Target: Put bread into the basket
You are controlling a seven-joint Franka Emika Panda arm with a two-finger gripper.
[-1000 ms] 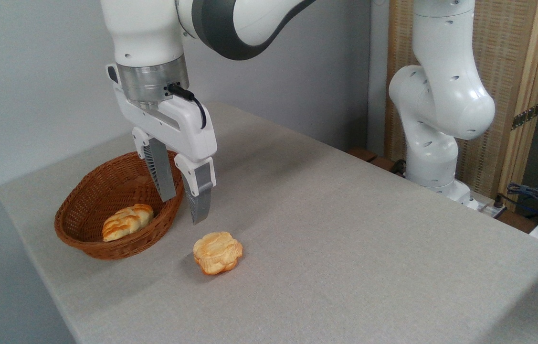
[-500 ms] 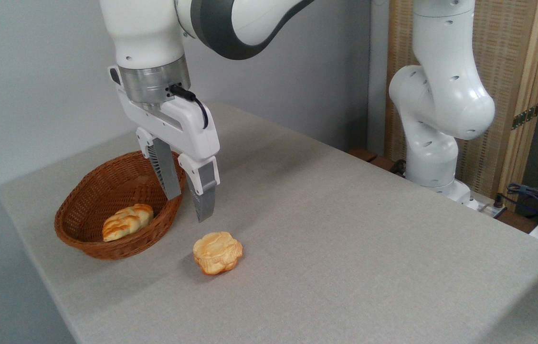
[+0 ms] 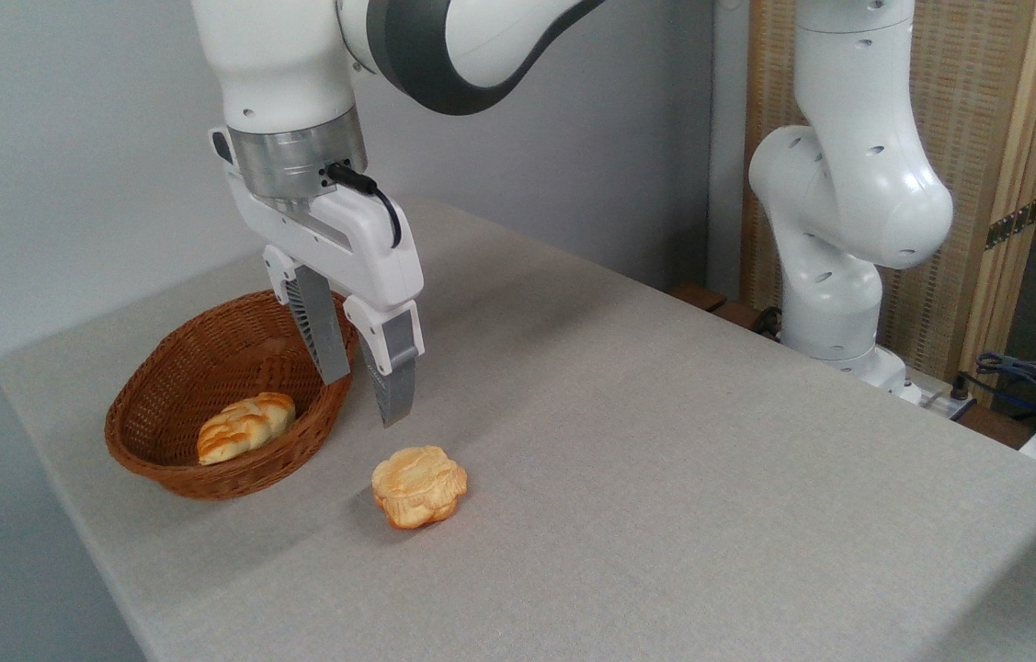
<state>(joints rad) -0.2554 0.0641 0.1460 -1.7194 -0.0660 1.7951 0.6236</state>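
The empty, parted pincer (image 3: 364, 400) hovers left of centre by the reddish-brown oval wicker basket (image 3: 159, 455); descending askew could nudge the scalloped golden flower-shaped bun (image 3: 418, 485) along the grey worktop (image 3: 665, 460).

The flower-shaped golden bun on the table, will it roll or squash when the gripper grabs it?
The flower-shaped golden bun lies flat on the grey table, wider than tall, so it probably won't roll. Its scalloped edge may let the fingers settle into a notch. It looks light; whether it squashes cannot be told. The open gripper hangs above it.
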